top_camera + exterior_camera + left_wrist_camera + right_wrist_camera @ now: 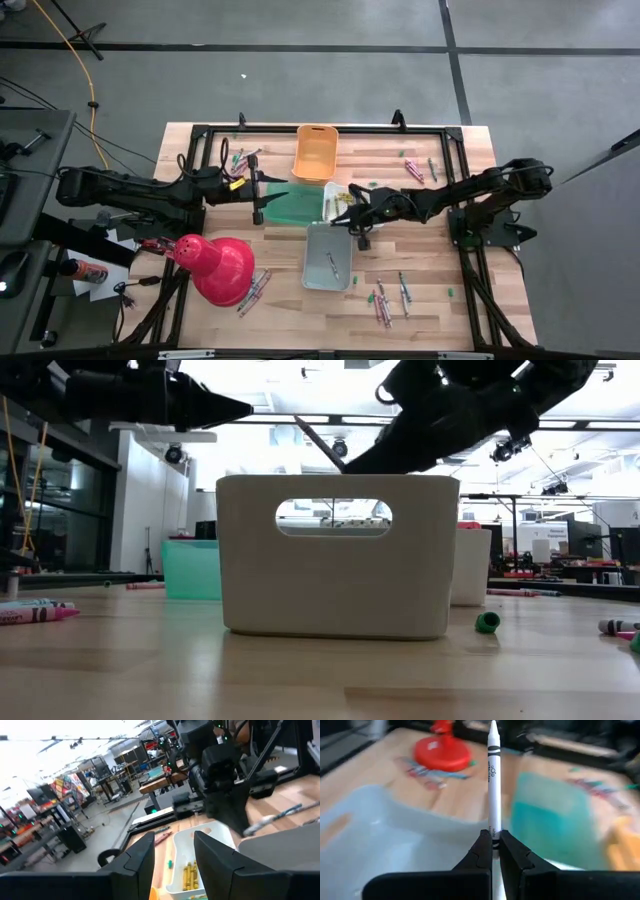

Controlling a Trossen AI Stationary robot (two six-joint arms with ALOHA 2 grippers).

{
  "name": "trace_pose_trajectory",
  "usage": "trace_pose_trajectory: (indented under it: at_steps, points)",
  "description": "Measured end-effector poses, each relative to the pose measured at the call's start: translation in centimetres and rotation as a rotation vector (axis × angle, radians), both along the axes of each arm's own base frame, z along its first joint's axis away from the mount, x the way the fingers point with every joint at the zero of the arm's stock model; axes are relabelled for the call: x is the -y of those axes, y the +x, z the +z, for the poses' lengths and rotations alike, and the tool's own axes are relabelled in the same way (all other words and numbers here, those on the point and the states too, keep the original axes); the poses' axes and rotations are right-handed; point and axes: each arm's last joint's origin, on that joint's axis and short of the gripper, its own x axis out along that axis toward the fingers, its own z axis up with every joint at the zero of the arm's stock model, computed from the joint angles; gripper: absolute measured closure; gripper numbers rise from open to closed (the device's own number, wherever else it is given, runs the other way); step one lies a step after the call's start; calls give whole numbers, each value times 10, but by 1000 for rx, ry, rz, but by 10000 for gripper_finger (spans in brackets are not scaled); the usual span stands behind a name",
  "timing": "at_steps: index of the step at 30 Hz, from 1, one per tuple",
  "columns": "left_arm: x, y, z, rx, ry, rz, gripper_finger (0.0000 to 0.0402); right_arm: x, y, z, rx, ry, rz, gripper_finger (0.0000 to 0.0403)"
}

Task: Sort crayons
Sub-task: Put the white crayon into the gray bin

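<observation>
My right gripper point(493, 851) is shut on a grey-white crayon point(493, 775) and hovers over the far end of the grey bin point(328, 258), which holds one grey crayon point(333, 264). Beside it stand a small white bin point(190, 851) with yellow crayons point(189, 874), a green bin point(292, 208) and an orange bin point(315, 152). My left gripper point(172, 862) is open and holds nothing; it hangs above the green bin's left edge and points toward the white bin. Loose crayons point(388, 298) lie on the table. My right gripper pinches the grey-white crayon near its back end point(493, 831) between its two fingers. The fingers come from the table's right side, slanting a little downward. The crayon sticks up steeply at an angle to the fingers, lifted clear above the grey bin.
A red lamp point(218, 268) stands at the near left, with crayons point(254, 291) beside it. More crayons lie at the far right point(415, 168) and far left point(240, 158). A black frame point(325, 128) runs around the table. A green cap point(487, 622) lies near the grey bin.
</observation>
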Motion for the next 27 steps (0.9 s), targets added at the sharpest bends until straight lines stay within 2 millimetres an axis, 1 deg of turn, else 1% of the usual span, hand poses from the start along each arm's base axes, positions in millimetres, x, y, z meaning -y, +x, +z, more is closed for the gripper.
trace_pose_trajectory:
  at_steps: [3, 5, 7, 11, 14, 17, 21, 27]
  points:
    - [0, 0, 0, -4, 57, 1, 275, -4, -2, -2, -39, 84, 96, 402]
    - [0, 0, 0, -3, 63, 2, 275, -5, -3, -3, -58, 139, 131, 402]
    - [0, 0, 1, -1, 63, 2, 275, -6, -2, -3, -61, 169, 121, 402]
    - [0, 0, 1, 4, 64, 2, 275, -6, -2, -3, -73, 227, 47, 402]
    - [0, 0, 4, 29, 66, 3, 275, -11, -2, -2, -67, 249, 27, 396]
    - [0, 0, 4, 35, 65, 3, 275, -20, -2, 0, -53, 247, 49, 378]
    - [0, 0, 4, 39, 52, 2, 275, -34, 0, 6, -27, 222, 31, 344]
    - [0, 0, 4, 37, 66, 11, 275, -48, 1, 13, -121, 259, -75, 297]
